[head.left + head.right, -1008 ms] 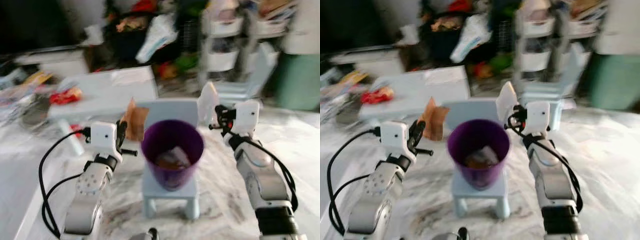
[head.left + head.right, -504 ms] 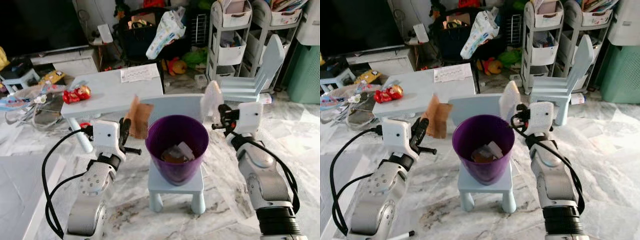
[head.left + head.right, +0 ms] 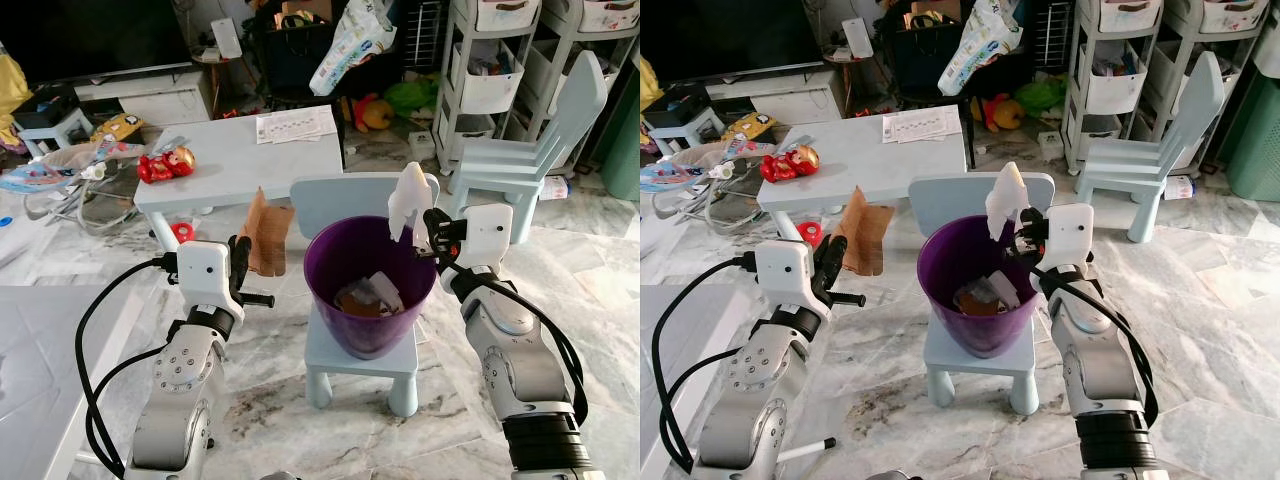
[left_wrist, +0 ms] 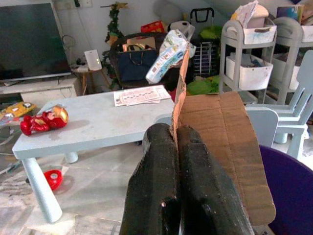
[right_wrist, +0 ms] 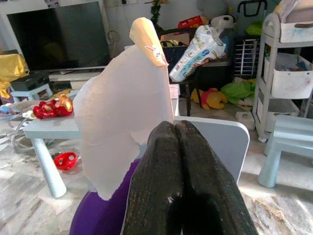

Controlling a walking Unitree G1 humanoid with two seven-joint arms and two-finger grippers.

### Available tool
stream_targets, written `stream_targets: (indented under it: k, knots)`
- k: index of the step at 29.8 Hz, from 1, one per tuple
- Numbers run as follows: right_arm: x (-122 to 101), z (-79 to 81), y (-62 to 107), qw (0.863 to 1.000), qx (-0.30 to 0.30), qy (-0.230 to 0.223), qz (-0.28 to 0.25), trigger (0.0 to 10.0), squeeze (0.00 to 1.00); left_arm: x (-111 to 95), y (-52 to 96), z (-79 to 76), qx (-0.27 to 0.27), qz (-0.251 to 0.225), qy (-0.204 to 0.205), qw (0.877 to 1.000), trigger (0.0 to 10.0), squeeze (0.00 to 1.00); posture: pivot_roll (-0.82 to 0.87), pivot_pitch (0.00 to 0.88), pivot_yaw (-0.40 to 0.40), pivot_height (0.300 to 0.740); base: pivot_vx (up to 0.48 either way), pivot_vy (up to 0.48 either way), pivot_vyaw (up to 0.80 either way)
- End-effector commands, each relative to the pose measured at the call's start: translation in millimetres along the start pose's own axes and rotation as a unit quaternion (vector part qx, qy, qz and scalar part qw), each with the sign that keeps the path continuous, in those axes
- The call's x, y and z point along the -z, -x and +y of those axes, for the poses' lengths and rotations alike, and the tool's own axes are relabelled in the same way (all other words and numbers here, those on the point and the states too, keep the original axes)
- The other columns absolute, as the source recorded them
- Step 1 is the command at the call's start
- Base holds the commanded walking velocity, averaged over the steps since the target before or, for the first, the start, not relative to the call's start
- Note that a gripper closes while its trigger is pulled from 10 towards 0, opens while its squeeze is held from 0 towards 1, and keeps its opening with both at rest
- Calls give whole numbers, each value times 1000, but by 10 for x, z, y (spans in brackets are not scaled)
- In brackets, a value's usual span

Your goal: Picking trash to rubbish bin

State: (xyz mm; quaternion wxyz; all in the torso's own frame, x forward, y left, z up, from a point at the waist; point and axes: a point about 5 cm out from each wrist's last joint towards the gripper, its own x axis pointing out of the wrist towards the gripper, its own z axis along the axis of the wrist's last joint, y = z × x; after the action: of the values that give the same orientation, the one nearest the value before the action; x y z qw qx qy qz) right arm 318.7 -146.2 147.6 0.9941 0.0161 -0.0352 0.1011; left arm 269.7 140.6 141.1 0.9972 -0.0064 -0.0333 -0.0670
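Cluttered playroom, marble floor (image 3: 590, 300); pale blue table (image 3: 235, 165) at 11 o'clock carried a red toy (image 3: 165, 165) and a paper sheet (image 3: 297, 124). Shelving carts (image 3: 495, 70) and a second chair (image 3: 535, 160) stood at 1–2 o'clock.

Left gripper (image 4: 177, 147): fingers pressed together, pinching the lower edge of a brown cardboard scrap (image 3: 266, 233). Scrap held upright, just beside the bin at its 9 o'clock, outside the rim and apart from it.

Right gripper (image 5: 174, 142): fingers closed tight on a white wrapper (image 3: 408, 199) with a yellowish tip. Wrapper stood upright at the bin's 3 o'clock rim edge, above the opening's right side.

Purple bin (image 3: 372, 290) sat on the seat of a small blue chair (image 3: 360, 350), dead centre between both arms. Trash pieces (image 3: 370, 296) already lay in its bottom.

Both silver arms reached forward from 7 and 5 o'clock. A black cable (image 3: 100, 340) looped off the left arm. A white pen-like stick (image 3: 805, 452) lay on the floor at 7 o'clock.
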Motion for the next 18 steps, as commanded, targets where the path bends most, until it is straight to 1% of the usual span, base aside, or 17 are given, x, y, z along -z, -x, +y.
stream_targets:
  k: [1, 6, 7, 18]
  knots:
    - [-30, 34, -21, 1000, -9, 2, -7, 0, 0, 2, -11, 39, -7, 0, -2, 1000, 0, 0, 36, 57, 65, 740, 0, 0, 0]
    - [-27, 26, -17, 1000, -7, 1, -6, 0, 0, 12, -15, 23, 1, 0, -2, 1000, 0, 0, 31, 54, 67, 740, 0, 0, 0]
    - [-25, 23, -17, 1000, -5, 1, -6, 0, 0, 11, -18, 15, 6, -2, -5, 1000, 0, 0, 31, 54, 66, 740, 262, 0, 0]
    - [2, 35, -14, 1000, -2, 3, -2, 0, 0, 26, -44, -21, 16, 3, 0, 1000, 0, 0, 30, 49, 67, 740, 429, 0, 0]
